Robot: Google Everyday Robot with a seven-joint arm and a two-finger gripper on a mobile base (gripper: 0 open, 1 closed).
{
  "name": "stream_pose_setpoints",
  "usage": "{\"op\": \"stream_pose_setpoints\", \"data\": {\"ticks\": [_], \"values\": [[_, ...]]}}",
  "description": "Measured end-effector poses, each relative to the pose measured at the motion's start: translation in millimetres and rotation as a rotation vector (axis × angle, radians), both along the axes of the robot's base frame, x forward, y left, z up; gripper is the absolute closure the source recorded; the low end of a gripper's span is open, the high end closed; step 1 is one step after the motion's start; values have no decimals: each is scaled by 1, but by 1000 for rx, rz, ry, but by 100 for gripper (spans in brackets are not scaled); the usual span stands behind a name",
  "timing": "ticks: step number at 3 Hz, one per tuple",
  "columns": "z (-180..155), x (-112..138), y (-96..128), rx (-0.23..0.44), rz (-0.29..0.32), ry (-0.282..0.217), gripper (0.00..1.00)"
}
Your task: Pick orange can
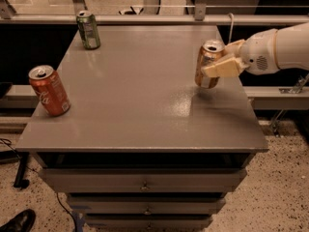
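The orange can (pixel 206 57), copper-orange with a pale panel and a silver top, is at the right side of the grey table (pixel 145 95). My gripper (pixel 216 60) reaches in from the right and is shut on the can. One cream finger (pixel 221 67) lies across the can's front, the other is behind it. The can is tilted a little and held just above the tabletop, with its shadow below it.
A red-orange can with white script (pixel 48 91) stands near the table's left edge. A green can (pixel 89 30) stands at the back left corner. Drawers (pixel 145 185) sit below the tabletop. A rail runs behind the table. A shoe (pixel 17 221) is on the floor at the bottom left.
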State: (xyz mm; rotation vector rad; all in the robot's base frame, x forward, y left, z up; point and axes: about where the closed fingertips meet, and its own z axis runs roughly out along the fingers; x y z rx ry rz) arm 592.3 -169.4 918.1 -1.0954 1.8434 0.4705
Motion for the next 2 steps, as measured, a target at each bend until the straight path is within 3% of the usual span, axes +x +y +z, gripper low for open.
{"op": "stream_pose_setpoints", "data": {"ticks": [1,2], "values": [[40,12,-3,-21,16,-68,100],[51,15,-4,-19,15,-88,100]]}}
